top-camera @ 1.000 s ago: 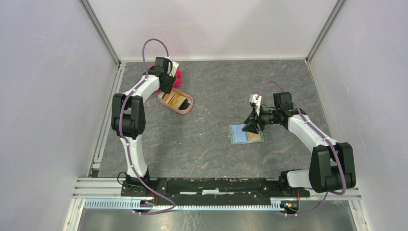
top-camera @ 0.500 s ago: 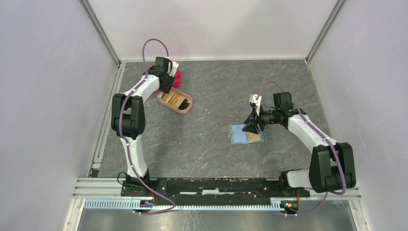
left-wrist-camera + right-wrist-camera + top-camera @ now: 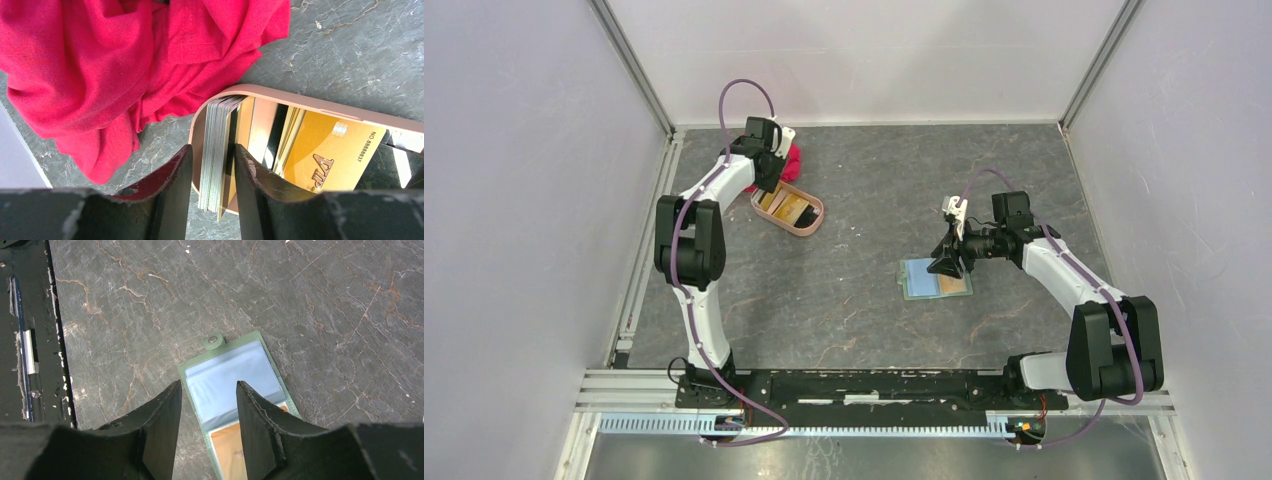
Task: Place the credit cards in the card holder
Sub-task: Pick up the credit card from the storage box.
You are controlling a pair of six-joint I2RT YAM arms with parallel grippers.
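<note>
The left arm [image 3: 692, 240] and right arm [image 3: 1064, 270] are white tubes with fat black joints. A thin purple cable [image 3: 744, 82] loops from each. Both are fixed to a long black base [image 3: 864, 385] by a silver rail [image 3: 854, 425]. The left gripper [image 3: 212, 165] and right gripper [image 3: 207, 395] each have two dark, pointy fingers [image 3: 172, 190] with scuffed grey edges.
</note>
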